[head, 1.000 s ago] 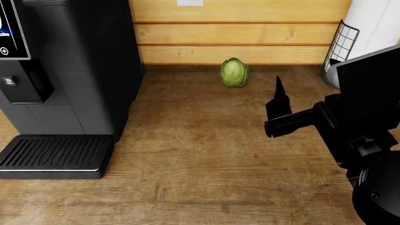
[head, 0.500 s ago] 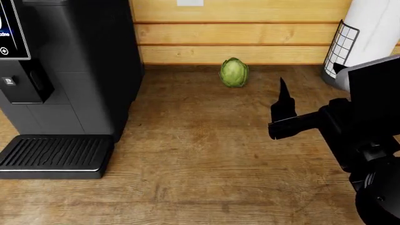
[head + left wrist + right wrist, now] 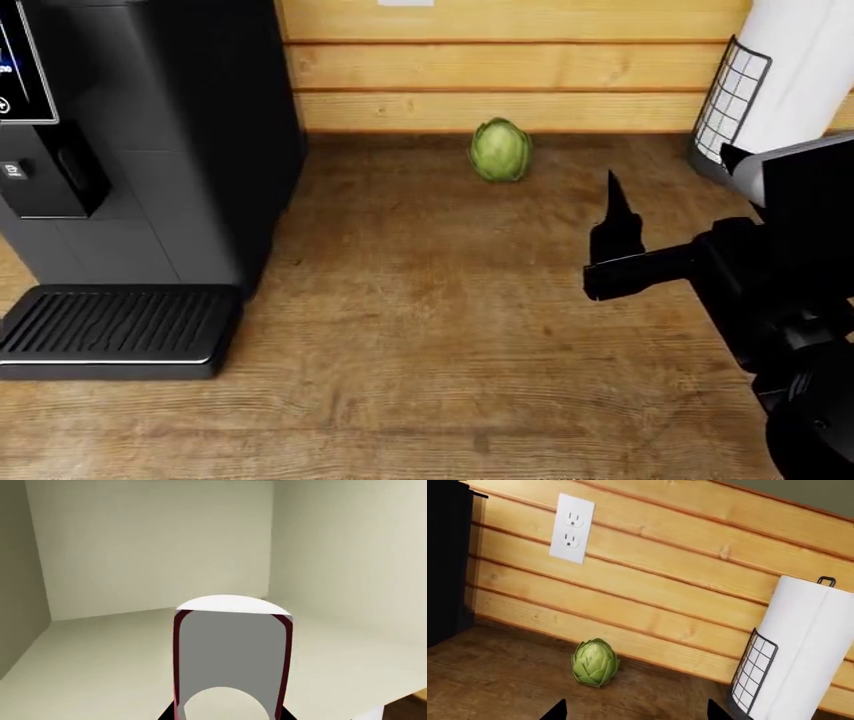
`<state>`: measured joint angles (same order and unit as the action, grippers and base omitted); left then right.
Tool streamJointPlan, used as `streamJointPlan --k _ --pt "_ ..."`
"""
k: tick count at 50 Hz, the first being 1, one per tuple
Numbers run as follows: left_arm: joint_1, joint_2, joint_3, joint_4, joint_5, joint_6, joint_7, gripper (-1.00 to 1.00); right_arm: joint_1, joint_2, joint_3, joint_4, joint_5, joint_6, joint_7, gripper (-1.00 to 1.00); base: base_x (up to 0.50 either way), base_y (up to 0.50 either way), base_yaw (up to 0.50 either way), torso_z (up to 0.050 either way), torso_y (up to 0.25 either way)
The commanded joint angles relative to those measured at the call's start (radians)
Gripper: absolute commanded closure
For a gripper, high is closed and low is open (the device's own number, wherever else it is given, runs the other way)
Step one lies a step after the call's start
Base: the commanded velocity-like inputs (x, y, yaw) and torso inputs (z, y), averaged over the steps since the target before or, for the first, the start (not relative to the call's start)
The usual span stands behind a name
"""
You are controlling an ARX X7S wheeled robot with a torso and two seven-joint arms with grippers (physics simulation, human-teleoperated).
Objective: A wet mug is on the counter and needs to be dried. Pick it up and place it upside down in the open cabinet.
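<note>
Right arm (image 3: pixel 781 300) — matte black, boxy housings; right gripper (image 3: pixel 617 240) fingers thin, pointed (blade-like).

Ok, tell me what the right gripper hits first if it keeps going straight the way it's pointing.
Probably the wooden wall behind the counter. The right gripper aims between the green vegetable and the paper towel roll, and that gap looks free, though depth is hard to judge.

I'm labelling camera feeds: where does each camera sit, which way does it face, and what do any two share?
Left wrist: on the left arm, facing into a pale cabinet interior; the mug fills the foreground, gripper fingertips just showing.
Head: looks down over the counter; the right gripper and arm show.
Right wrist: faces the plank wall; fingertips show.
Shared: head and right wrist both show the green vegetable and paper towel roll.
</note>
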<state>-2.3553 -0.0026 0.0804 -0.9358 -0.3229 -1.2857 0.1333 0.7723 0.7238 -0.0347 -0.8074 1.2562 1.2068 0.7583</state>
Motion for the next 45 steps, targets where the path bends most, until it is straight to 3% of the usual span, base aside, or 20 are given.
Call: streamJointPlan --k 1,26,38,39,45 --pt "-0.001 0.002 0.002 -0.009 -0.018 0.001 -0.013 1.00 -0.013 0.008 0.001 0.003 -0.008 -0.015 -0.009 -1.00 0.00 0.00 0.00 0.012 -0.232" --pt "-0.001 0.002 -0.013 -0.203 0.096 0.140 0.008 1.00 -0.045 0.024 0.004 0.014 -0.039 -0.058 -0.040 -1.00 0.00 0.00 0.00 0.001 -0.019" --pt "-0.001 0.001 -0.031 -0.232 0.114 0.137 -0.007 1.00 -0.042 0.026 0.001 0.018 -0.033 -0.063 -0.038 -1.00 0.01 0.00 0.00 0.000 -0.009" --pt "-0.001 0.001 -0.035 -0.231 0.116 0.133 -0.010 -1.00 -0.043 0.027 0.002 0.018 -0.034 -0.064 -0.039 -1.00 0.01 0.00 0.00 0.000 -0.010" --pt "-0.001 0.001 -0.046 -0.233 0.121 0.125 -0.027 -1.00 -0.047 0.029 0.001 0.019 -0.037 -0.070 -0.040 -1.00 0.01 0.00 0.00 0.000 -0.009"
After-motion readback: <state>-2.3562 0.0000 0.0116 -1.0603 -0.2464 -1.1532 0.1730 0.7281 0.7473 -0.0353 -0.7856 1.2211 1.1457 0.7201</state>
